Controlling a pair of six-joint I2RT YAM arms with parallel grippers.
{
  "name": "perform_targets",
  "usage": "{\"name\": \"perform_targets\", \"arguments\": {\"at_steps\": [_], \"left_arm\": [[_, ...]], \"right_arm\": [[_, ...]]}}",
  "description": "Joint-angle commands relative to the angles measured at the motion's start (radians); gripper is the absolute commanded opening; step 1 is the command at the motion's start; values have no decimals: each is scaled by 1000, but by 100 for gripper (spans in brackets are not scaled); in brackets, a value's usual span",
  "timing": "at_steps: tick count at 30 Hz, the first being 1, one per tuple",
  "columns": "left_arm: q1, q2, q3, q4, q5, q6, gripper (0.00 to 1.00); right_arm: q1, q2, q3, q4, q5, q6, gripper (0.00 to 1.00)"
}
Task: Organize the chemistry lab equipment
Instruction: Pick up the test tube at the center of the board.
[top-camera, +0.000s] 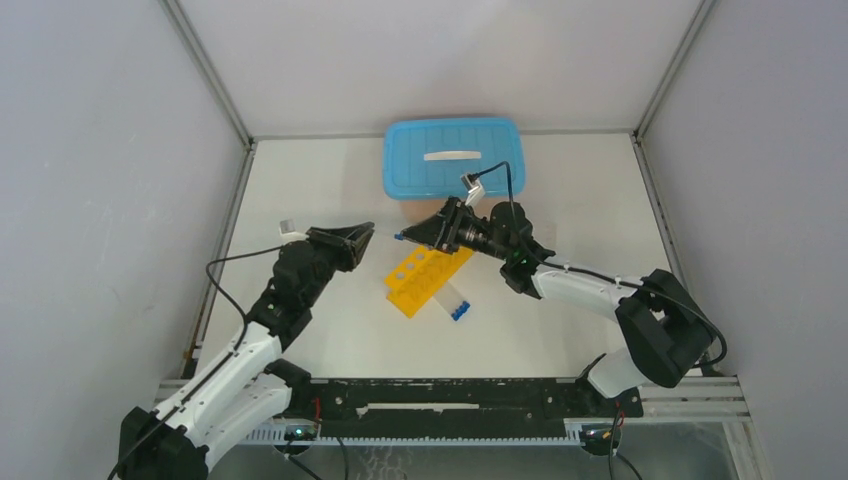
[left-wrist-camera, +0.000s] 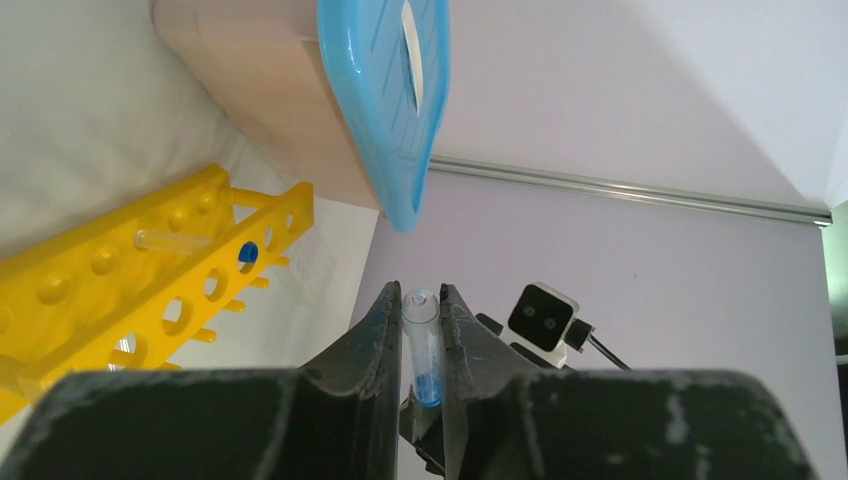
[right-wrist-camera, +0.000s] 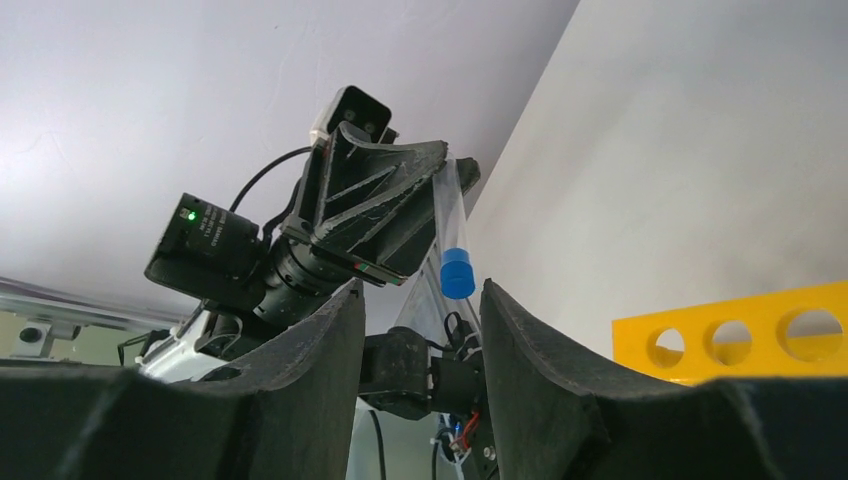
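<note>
The left gripper (left-wrist-camera: 421, 296) pinches a small clear blue-capped tube (left-wrist-camera: 421, 345) in the air, well above the table. The right gripper (right-wrist-camera: 420, 292) faces it, jaws spread, not touching the tube.

We look down on a white table (top-camera: 330, 180) boxed in by plain, pale grey panels: a back wall (top-camera: 440, 50), a left wall (top-camera: 90, 180) and a right wall (top-camera: 770, 150). Silver metal posts (top-camera: 204, 65) run up the two far corners, and a black rail (top-camera: 450, 400) lines the table's near edge. We see soft, even light and only faint shadows.
</note>
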Motion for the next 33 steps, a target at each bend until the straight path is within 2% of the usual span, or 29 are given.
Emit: {"name": "perform_targets", "arguments": {"at_steps": [1,21,33], "left_arm": [[-7,4,46,14,-12,-7,16],[-25,-12,70,-35,-73,20,17],[-30,-5,70,-40,-65,20,17]], "right_arm": [[10,15,39,51,-8,-12,53],[22,-10,45,0,-6,-44,51],[27,5,47,29,-7,-32,51]]}}
